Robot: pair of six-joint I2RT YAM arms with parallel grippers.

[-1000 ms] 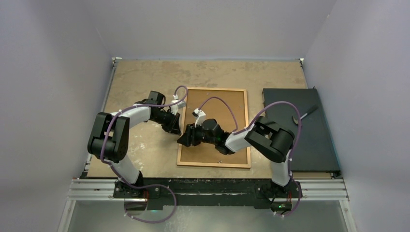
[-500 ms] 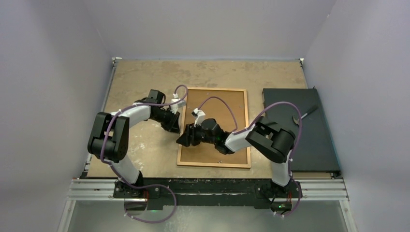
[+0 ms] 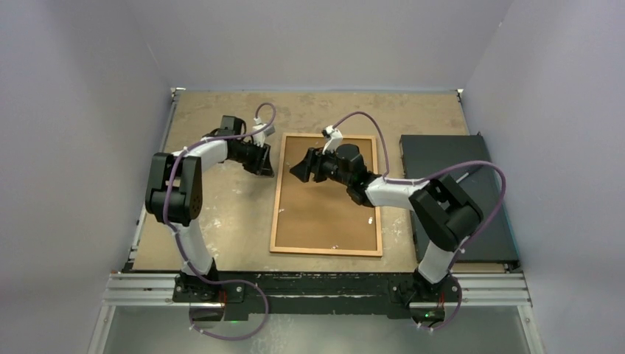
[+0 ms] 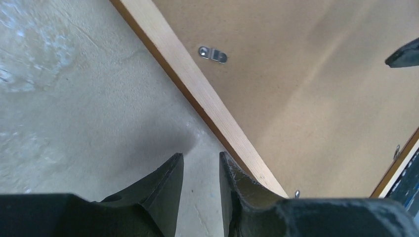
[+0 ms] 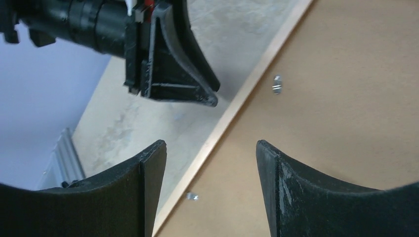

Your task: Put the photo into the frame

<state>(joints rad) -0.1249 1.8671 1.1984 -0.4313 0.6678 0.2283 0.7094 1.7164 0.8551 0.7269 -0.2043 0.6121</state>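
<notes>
The frame (image 3: 276,215) lies flat mid-table with a plain brown backing board (image 3: 328,214) filling it, held by small metal clips (image 4: 213,54). The photo is hidden. My left gripper (image 3: 264,161) sits on the bare table just outside the frame's left rail (image 4: 197,89), near the far corner. It is open a little (image 4: 201,155), and only tabletop shows between the fingers. My right gripper (image 3: 298,171) hovers over the board's upper left, pointing at the left gripper. It stands open (image 5: 210,144) with nothing in it, above the rail (image 5: 237,106) and a clip (image 5: 192,196).
A black rectangular slab (image 3: 472,210) lies right of the frame, with a thin pen-like tool (image 3: 464,173) on it. Walls close in on the left, the right and the far side. The left gripper's fingers (image 5: 183,74) show close ahead in the right wrist view.
Both grippers moved from the middle of the frame's left rail toward its far end. The left gripper's jaws parted slightly and the right gripper opened wider.
</notes>
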